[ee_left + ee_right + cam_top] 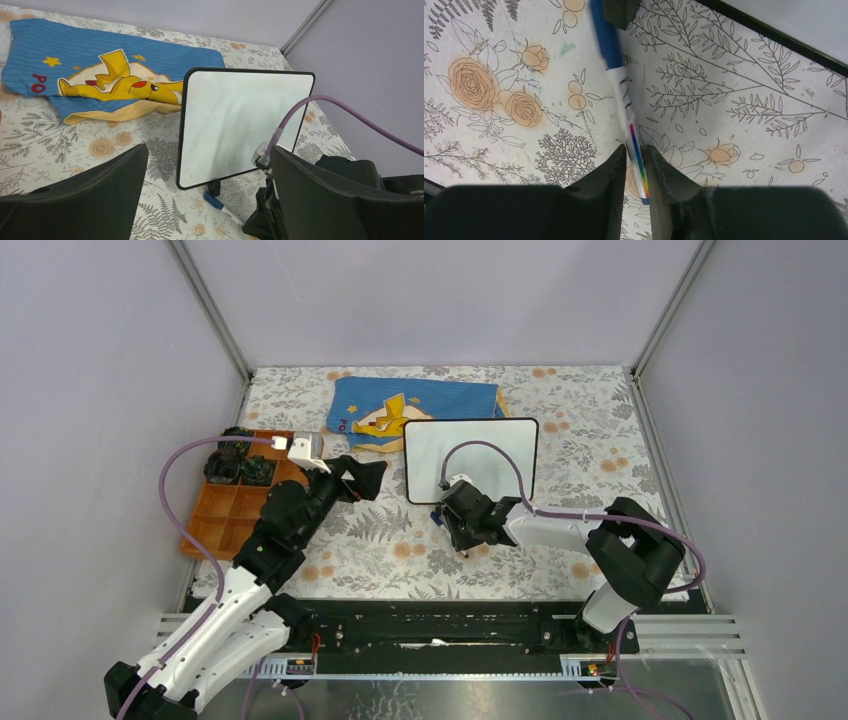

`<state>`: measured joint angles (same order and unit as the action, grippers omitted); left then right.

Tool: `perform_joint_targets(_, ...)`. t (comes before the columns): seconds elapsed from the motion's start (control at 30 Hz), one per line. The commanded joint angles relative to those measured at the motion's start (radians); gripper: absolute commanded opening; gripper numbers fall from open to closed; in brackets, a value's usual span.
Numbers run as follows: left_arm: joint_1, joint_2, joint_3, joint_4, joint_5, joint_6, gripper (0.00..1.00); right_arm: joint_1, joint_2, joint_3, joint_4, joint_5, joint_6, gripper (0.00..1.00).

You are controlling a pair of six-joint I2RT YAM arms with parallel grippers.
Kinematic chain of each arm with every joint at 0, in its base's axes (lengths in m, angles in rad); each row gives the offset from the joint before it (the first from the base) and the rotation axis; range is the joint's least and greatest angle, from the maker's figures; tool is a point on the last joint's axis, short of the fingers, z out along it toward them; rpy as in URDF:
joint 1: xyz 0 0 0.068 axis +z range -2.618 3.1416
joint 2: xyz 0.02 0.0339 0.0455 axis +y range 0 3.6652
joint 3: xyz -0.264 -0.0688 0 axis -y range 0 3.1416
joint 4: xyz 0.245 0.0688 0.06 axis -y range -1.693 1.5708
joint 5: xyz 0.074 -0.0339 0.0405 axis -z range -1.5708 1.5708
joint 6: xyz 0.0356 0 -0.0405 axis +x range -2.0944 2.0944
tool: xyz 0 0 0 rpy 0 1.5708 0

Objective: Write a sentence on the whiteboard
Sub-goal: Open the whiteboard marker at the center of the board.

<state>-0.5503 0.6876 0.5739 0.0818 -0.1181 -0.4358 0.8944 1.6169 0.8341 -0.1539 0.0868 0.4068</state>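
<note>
My right gripper is part open around the marker's tail, blue end at twelve o'clock near the whiteboard, so I should squeeze squarely before lifting; my left gripper stands wide.

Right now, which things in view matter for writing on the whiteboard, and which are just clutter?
For the job: small glossy white whiteboard with black rim, blank; white marker with blue cap, between the fingers of the right gripper.
Lying about: blue striped cloth with yellow cartoon figure; orange compartment tray with dark items; left gripper, open, holding nothing.
</note>
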Motion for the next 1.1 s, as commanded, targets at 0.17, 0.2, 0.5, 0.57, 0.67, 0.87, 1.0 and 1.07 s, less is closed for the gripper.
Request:
perform_joint_targets(0.17, -0.007, -0.011, 0.027, 0.044, 0.006, 0.017, 0.99, 0.021, 0.031, 0.110, -0.154, 0.054, 0.017, 0.44)
perform_joint_targets(0.2, -0.008, -0.014, 0.027, 0.041, 0.006, 0.017, 0.99, 0.021, 0.040, 0.123, -0.169, 0.064, 0.008, 0.45)
perform_joint_targets(0.5, -0.008, -0.016, 0.029, 0.038, 0.006, 0.017, 0.99, 0.021, 0.114, 0.180, -0.192, 0.061, -0.041, 0.40)
perform_joint_targets(0.57, -0.007, -0.016, 0.029, 0.038, 0.008, 0.018, 0.99, 0.020, 0.127, 0.185, -0.190, 0.053, -0.043, 0.40)
perform_joint_targets(0.67, -0.008, -0.016, 0.029, 0.038, 0.008, 0.017, 0.99, 0.021, 0.144, 0.187, -0.184, 0.046, -0.044, 0.39)
perform_joint_targets(0.87, -0.008, -0.017, 0.029, 0.038, 0.008, 0.017, 0.99, 0.021, 0.163, 0.174, -0.175, 0.036, -0.041, 0.34)
perform_joint_targets(1.0, -0.008, -0.017, 0.029, 0.038, 0.006, 0.017, 0.99, 0.021, 0.159, 0.147, -0.169, 0.031, -0.037, 0.28)
perform_joint_targets(1.07, -0.007, -0.017, 0.029, 0.038, 0.006, 0.017, 0.99, 0.023, 0.148, 0.131, -0.167, 0.025, -0.036, 0.22)
